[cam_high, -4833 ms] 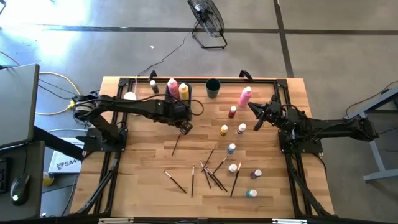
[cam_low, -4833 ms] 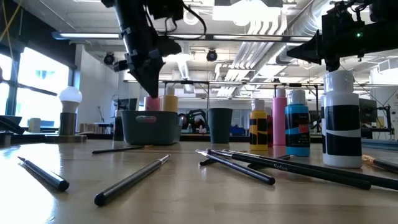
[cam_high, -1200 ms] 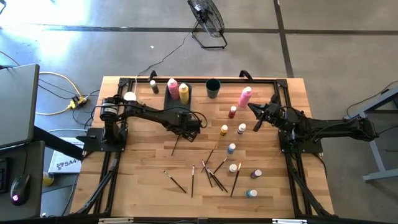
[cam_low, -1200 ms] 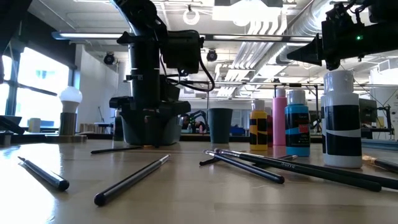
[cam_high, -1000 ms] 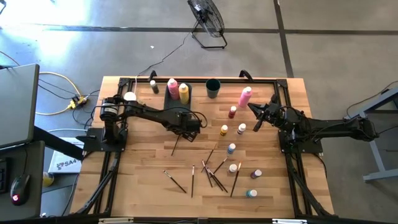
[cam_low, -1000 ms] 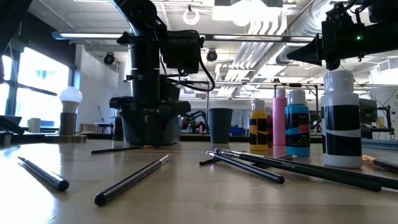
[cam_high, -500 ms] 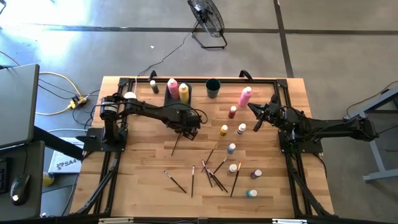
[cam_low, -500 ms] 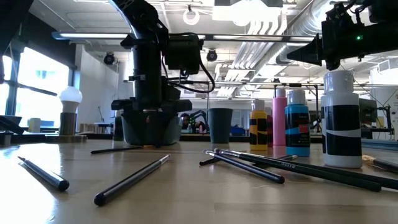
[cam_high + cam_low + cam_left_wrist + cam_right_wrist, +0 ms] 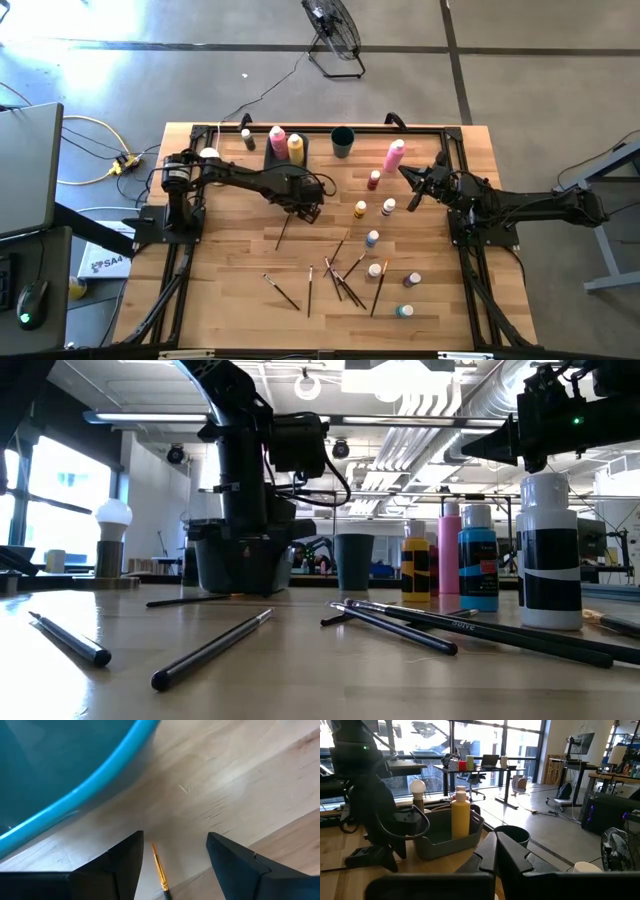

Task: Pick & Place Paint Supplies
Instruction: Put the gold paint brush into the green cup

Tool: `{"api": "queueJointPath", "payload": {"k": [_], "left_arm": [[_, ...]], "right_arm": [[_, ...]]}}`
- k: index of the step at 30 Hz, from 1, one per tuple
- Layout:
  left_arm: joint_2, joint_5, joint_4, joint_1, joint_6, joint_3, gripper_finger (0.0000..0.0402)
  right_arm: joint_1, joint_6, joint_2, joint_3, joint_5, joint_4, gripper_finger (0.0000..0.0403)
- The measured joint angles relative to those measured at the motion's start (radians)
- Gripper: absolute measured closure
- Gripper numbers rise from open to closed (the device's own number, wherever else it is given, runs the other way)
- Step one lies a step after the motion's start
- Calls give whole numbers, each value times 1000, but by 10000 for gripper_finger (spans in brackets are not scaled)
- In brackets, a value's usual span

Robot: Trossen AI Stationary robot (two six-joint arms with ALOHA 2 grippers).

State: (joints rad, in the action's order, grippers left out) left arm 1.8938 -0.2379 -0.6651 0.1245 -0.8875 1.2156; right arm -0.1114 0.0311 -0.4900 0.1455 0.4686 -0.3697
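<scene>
Left pincer low over a paintbrush near the grey bin

The left pincer [image 9: 172,852] hangs just above the worktop [image 9: 230,260] with fingers spread wide, straddling the orange tip of a paintbrush [image 9: 159,870] without gripping it. The right pincer [image 9: 408,183], closed on nothing, waits beside the pink squeeze bottle [image 9: 394,155]. More brushes [image 9: 340,280] and small paint bottles [image 9: 373,238] lie scattered nearby.

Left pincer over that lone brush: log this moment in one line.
left pincer: open, straddling orange-tipped dark-handled paintbrush | grasp: not yet | right pincer: shut, idle
</scene>
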Motion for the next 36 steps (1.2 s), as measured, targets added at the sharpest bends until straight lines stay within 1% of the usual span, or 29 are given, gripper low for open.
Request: {"api": "queueJointPath", "payload": {"k": [4,11,15,20,24,28,36], "left_arm": [[0,1,-3,5,0,1,192],[0,25,-10,7,-5,2,252],[0,33,-23,7,-4,2,274],[0,2,-57,7,-5,3,275],[0,-3,-67,7,-5,3,273],[0,29,-69,8,-8,2,272],[0,58,-78,8,-38,2,272]], "right_arm": [[0,0,0,0,0,0,400],[0,0,0,0,0,0,400],[0,0,0,0,0,0,400],[0,0,0,0,0,0,400],[0,0,0,0,0,0,400],[0,0,0,0,0,0,400],[0,0,0,0,0,0,400]]}}
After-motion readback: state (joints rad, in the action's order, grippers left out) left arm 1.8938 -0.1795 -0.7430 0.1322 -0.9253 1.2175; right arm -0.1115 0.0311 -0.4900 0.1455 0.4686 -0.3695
